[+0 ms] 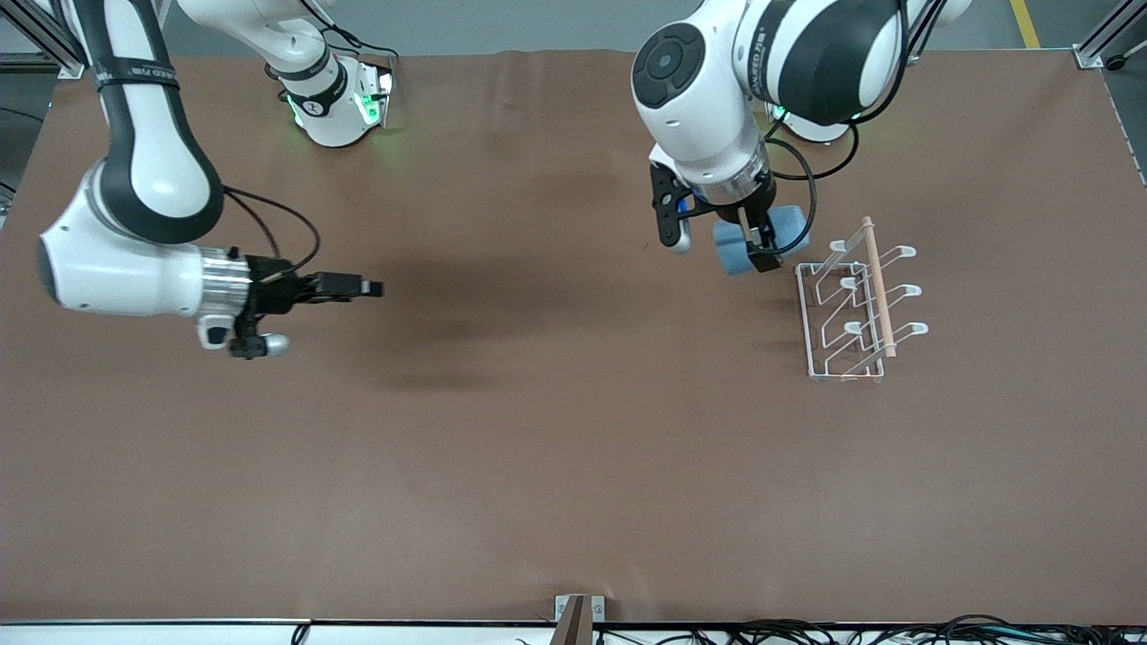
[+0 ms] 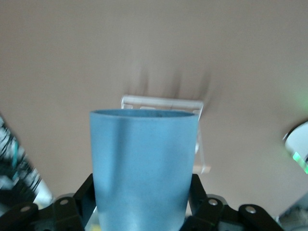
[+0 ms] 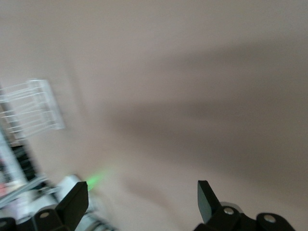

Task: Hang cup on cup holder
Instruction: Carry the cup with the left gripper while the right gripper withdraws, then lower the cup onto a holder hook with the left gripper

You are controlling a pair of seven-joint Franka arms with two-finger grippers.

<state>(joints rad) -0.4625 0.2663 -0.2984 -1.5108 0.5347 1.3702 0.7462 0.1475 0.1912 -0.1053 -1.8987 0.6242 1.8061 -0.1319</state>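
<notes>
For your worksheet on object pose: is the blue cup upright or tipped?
Tipped. The cup lies sideways in the left gripper, its mouth pointing toward the cup holder.

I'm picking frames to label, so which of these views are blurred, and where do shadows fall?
Front view: sharp, with soft arm shadows on the table. Left wrist view: cup fairly crisp, cup holder smeared. Right wrist view: heavy motion blur, with a broad dark shadow band across the tabletop.

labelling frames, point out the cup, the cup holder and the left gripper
cup (image 2: 142,168): left wrist view, its side wall
cup holder (image 1: 876,285): front view, its wooden rod
left gripper (image 1: 757,246): front view, between its fingertips
</notes>
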